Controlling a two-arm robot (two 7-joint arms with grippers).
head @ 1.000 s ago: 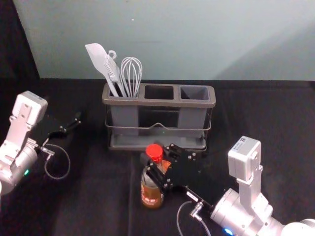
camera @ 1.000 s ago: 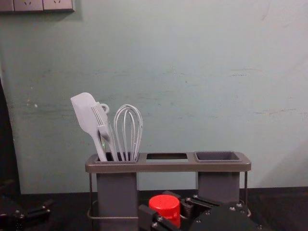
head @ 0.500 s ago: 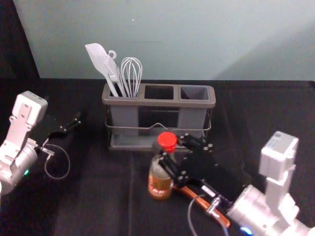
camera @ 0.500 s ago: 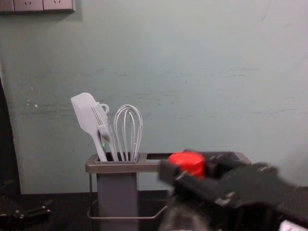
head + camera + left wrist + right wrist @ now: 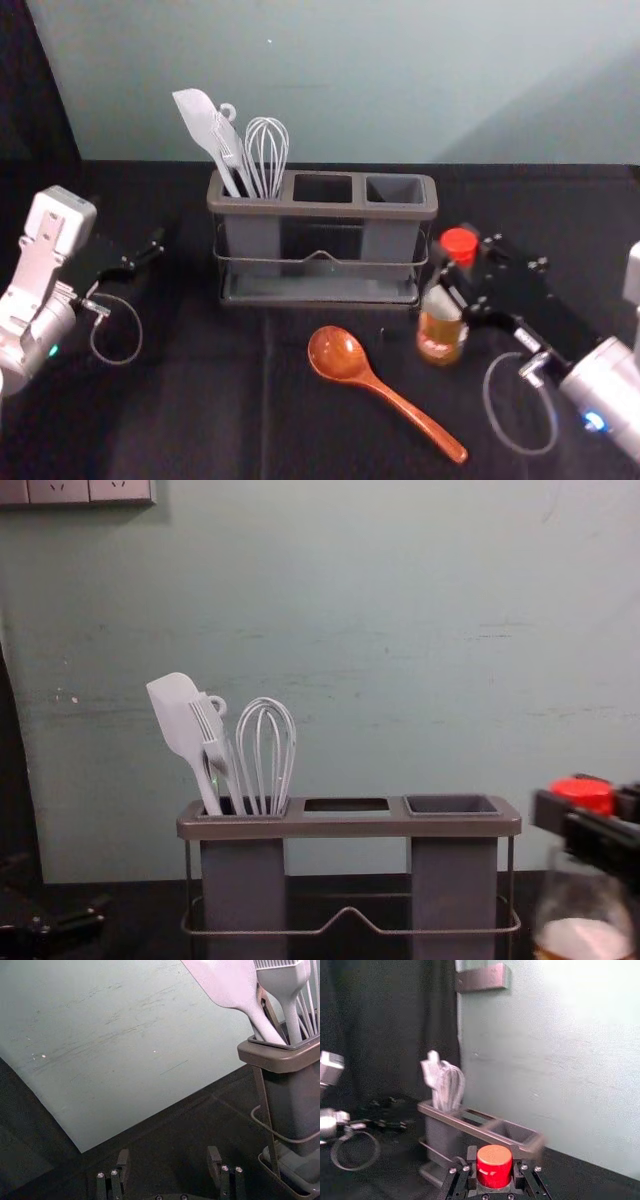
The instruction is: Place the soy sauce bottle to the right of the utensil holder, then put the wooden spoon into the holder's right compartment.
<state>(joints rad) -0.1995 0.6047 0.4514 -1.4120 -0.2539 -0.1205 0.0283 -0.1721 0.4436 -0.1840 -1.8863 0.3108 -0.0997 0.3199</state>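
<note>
Head view: right claw pinched soy sauce bottle near utensil holder's right end. Wooden spoon lay on counter. Left claw parked left, spread.

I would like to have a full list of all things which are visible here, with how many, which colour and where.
Utensil holder: 1, grey-brown, mid-table at the back
Soy sauce bottle: 1, clear with brown contents and red cap, off the holder's front right corner
Wooden spoon: 1, reddish brown, on the table before the holder
Spatula: 1, white, holder's left compartment
Brush: 1, white, same compartment
Whisk: 1, white, same compartment
Table: 1, black covering, under everything
Wall: 1, grey-green, behind
Left gripper: 1, black, open, left of the holder
Right gripper: 1, black, closed on the bottle's top
</note>
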